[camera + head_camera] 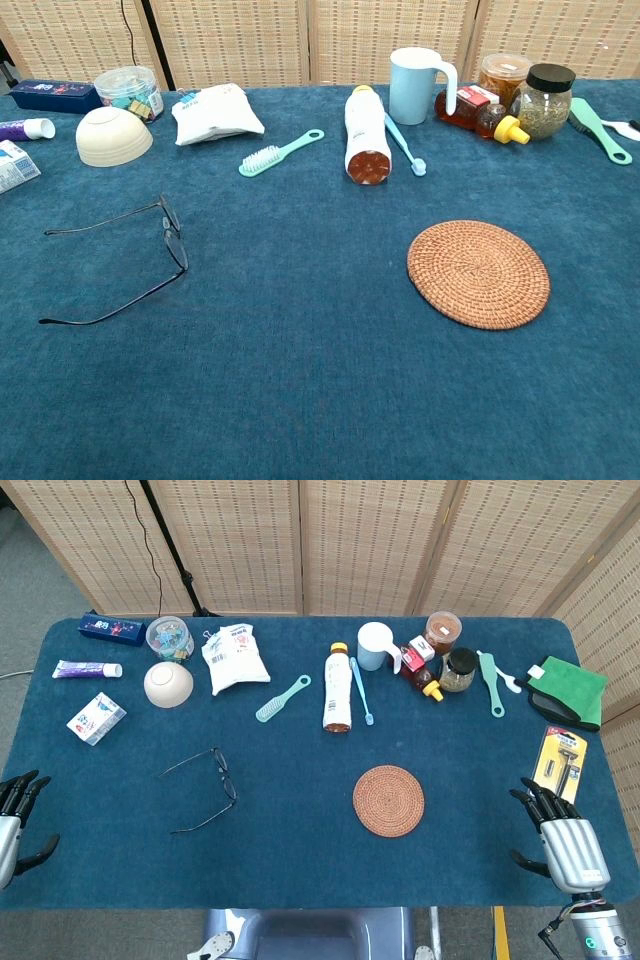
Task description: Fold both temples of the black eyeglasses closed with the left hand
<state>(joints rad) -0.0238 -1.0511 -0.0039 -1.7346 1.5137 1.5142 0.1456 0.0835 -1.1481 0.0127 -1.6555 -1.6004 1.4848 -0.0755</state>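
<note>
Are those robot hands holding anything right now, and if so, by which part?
Nothing is held. The left hand and right hand rest open at the table's near corners; the black eyeglasses lie untouched, temples spread.

The eyeglasses lie left of centre on the table, with the woven coaster to their right. Above them in the frame sit the bowl and the bag, with the brush and lying bottle further right. The left hand sits at the lower-left edge, the right hand at lower right.
</note>
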